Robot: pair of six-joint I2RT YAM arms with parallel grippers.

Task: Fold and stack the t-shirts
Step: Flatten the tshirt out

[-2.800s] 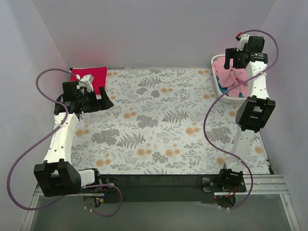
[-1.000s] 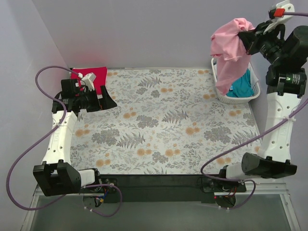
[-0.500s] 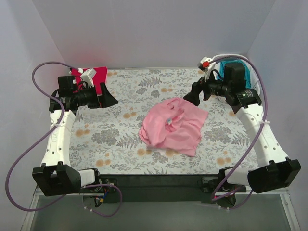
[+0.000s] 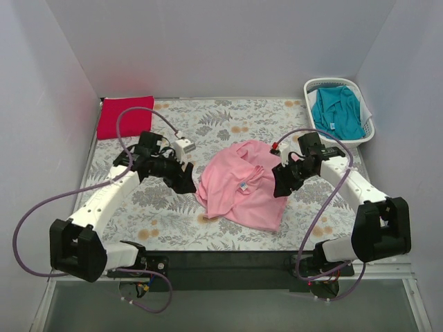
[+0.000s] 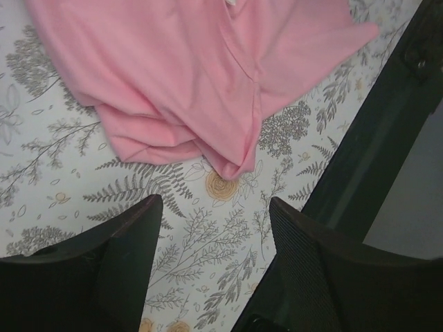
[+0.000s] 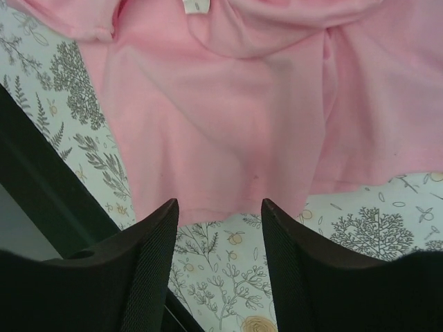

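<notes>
A light pink t-shirt (image 4: 242, 185) lies crumpled in the middle of the table, its white neck label facing up. My left gripper (image 4: 188, 182) hovers at its left edge, open, with only patterned cloth between the fingers; the left wrist view shows the pink t-shirt (image 5: 201, 76) just ahead of the left gripper (image 5: 214, 232). My right gripper (image 4: 279, 185) sits at the shirt's right edge, open and empty; in the right wrist view the hem of the pink t-shirt (image 6: 235, 111) lies just beyond the right gripper (image 6: 218, 232). A folded red t-shirt (image 4: 124, 116) rests at the back left. A teal t-shirt (image 4: 337, 114) lies in the basket.
The white slatted basket (image 4: 313, 88) stands at the back right corner. A grey-and-orange floral cloth (image 4: 208, 128) covers the table. The dark front edge of the table (image 5: 387, 138) runs close to the left gripper. Walls close in on three sides.
The right gripper lifted the pink t-shirt from the basket and let it go mid-table. Both arms have since moved in low to the shirt's left and right edges.
</notes>
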